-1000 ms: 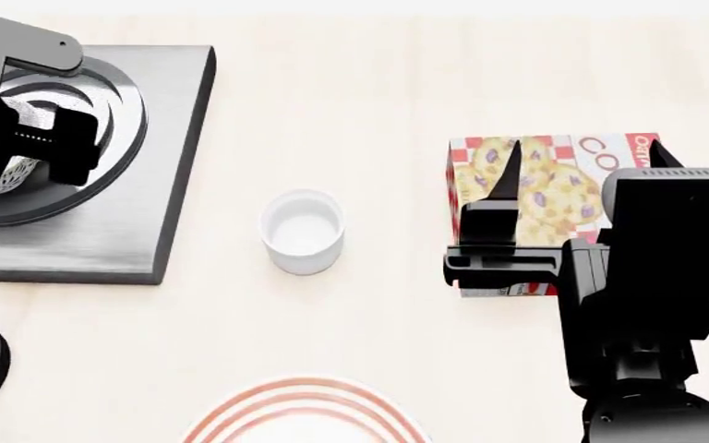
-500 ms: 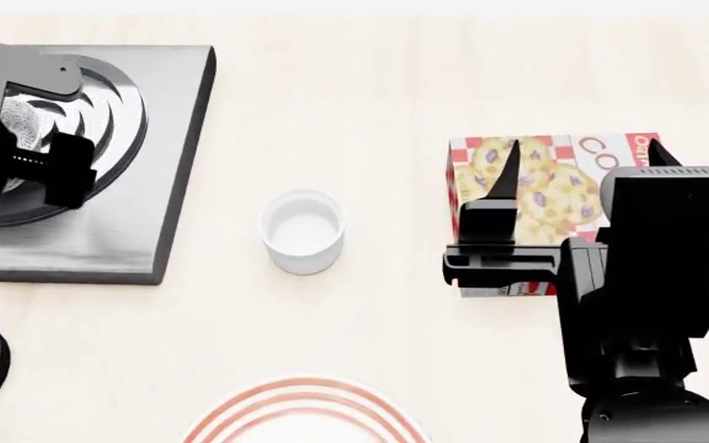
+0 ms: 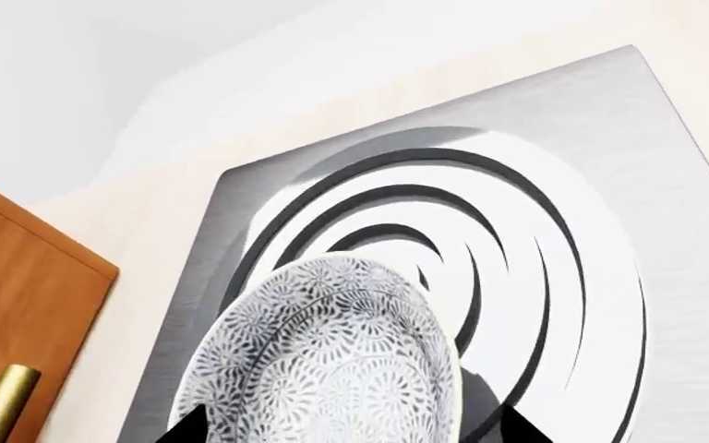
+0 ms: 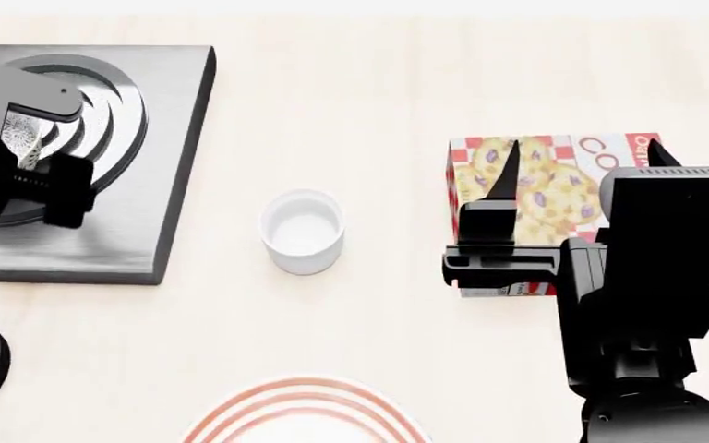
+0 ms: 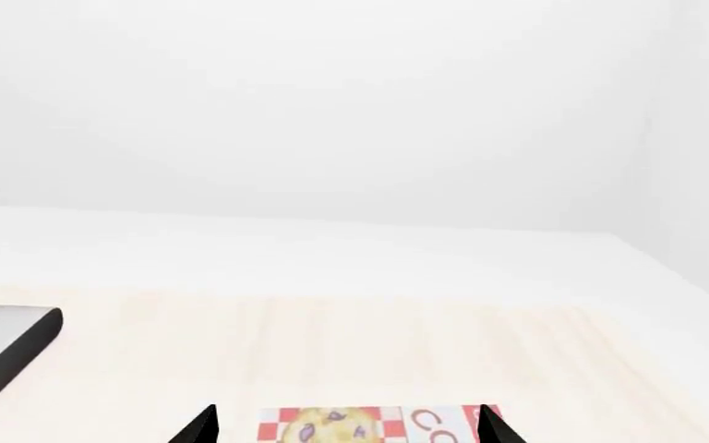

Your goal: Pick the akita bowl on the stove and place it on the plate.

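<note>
the left gripper (image 3: 348, 429) is open around the akita bowl (image 3: 324, 360), still resting on the stove (image 4: 145, 185); the plate (image 4: 306, 415) lies well off to the bowl's right. the right gripper (image 4: 576, 157) is spread wide, idle over a cookie box (image 4: 539, 194).

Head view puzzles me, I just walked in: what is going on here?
The left gripper is open at the patterned bowl, not yet holding it, over the stove. The bowl sits on the burner rings. The plate, its destination, sits at the near table edge with only its red-ringed rim in view. The right gripper hangs open above a cookie box, holding nothing. A small white cup stands between stove and box.
</note>
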Tool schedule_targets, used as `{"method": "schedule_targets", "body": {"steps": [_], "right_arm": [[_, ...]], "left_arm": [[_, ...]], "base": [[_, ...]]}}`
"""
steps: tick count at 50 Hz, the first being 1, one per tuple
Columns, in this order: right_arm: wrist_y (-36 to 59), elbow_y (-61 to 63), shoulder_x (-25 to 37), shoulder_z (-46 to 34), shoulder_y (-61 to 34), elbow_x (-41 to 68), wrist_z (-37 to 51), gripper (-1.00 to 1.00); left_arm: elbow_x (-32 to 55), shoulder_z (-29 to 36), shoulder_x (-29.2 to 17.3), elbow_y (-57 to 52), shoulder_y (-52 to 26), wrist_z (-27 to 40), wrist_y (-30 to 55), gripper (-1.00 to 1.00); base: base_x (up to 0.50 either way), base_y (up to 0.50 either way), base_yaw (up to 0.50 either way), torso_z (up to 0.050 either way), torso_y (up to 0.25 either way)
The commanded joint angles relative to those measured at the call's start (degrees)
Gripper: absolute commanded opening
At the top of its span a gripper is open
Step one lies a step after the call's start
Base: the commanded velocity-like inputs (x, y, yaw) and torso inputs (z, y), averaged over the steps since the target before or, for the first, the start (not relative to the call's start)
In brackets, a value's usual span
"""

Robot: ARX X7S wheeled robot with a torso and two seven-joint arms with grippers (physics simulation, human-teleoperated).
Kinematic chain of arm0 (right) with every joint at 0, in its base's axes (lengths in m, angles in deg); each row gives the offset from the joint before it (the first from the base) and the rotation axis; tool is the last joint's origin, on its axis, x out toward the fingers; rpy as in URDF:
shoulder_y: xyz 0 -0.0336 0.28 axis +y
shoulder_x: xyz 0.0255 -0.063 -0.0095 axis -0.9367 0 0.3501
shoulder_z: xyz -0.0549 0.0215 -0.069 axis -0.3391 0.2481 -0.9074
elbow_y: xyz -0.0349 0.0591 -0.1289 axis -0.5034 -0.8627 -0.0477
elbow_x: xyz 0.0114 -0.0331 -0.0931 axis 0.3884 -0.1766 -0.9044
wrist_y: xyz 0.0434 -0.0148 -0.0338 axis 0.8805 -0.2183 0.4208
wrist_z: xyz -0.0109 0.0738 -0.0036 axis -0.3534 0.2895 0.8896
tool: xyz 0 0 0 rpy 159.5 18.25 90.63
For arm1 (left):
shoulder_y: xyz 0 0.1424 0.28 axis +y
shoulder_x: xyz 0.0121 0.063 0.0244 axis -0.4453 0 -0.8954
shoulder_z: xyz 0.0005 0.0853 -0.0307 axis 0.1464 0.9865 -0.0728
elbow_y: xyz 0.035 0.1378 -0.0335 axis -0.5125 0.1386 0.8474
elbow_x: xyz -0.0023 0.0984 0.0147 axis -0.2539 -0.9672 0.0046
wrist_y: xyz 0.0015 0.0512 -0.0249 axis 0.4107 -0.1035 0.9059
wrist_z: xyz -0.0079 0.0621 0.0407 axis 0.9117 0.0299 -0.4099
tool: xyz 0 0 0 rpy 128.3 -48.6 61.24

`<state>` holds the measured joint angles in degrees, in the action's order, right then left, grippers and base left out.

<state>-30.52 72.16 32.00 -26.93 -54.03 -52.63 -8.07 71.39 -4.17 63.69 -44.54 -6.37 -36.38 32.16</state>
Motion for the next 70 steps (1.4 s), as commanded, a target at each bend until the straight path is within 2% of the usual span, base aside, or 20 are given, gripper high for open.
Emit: {"method": "schedule_targets", "body": {"steps": [1, 43, 44, 70], "right_arm": [[0.3, 0.3, 0.1, -0.1, -0.1, 0.3, 0.3, 1.00], [0.0, 0.0, 0.6, -0.5, -0.2, 1.1, 1.0, 1.00], [-0.3, -0.1, 0.7, -0.5, 0.0, 1.0, 1.0, 1.00], [-0.5, -0.2, 1.0, -0.7, 0.0, 1.3, 1.5, 1.00]], "left_arm": [[0.2, -0.1, -0.4, -0.2, 0.5, 0.0, 0.5, 1.00], [0.8, 0.1, -0.9, -0.1, 1.4, -0.4, 0.4, 1.00], [0.8, 0.0, -0.9, -0.1, 1.4, -0.3, 0.4, -1.00], [1.2, -0.1, -0.8, -1.3, 0.9, -0.2, 0.5, -1.00]], "base": [[0.00, 0.00, 0.00, 0.000, 0.000], [0.00, 0.00, 0.00, 0.000, 0.000], [0.00, 0.00, 0.00, 0.000, 0.000], [0.00, 0.00, 0.00, 0.000, 0.000]]}}
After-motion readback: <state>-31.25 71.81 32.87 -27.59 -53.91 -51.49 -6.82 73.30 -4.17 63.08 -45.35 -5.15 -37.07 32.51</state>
